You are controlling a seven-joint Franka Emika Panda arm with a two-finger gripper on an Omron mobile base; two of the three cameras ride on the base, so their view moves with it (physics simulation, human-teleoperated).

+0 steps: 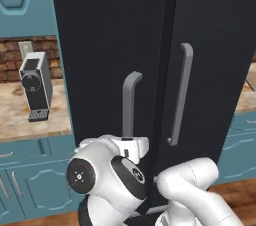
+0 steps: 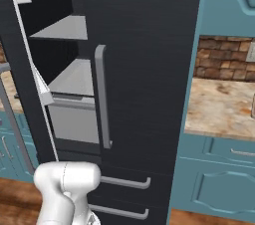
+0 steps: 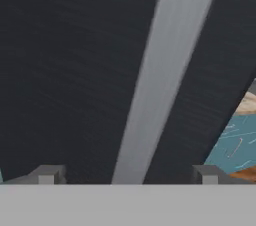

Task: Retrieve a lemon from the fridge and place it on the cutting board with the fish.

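Observation:
The black fridge (image 1: 105, 40) stands right in front of me. Its left door is swung partly open, and grey inner shelves (image 2: 74, 77) and a drawer (image 2: 74, 122) show through the gap. In the hand view the left door's grey bar handle (image 3: 160, 80) runs up between my two fingertips (image 3: 47, 175). My gripper (image 3: 127, 176) is open, its fingers spread wide on either side of the bar and not touching it. The hand sits low at the foot of that handle (image 1: 131, 105). The right door and its handle (image 1: 181, 95) are closed. The lemon, the cutting board and the fish are out of view.
A grey coffee machine (image 1: 35, 87) stands on the marbled counter (image 1: 20, 125) left of the fridge, over teal cabinets (image 1: 30, 180). Another counter (image 2: 224, 104) lies to the right. Two freezer drawers with bar handles (image 2: 124, 183) sit below the doors.

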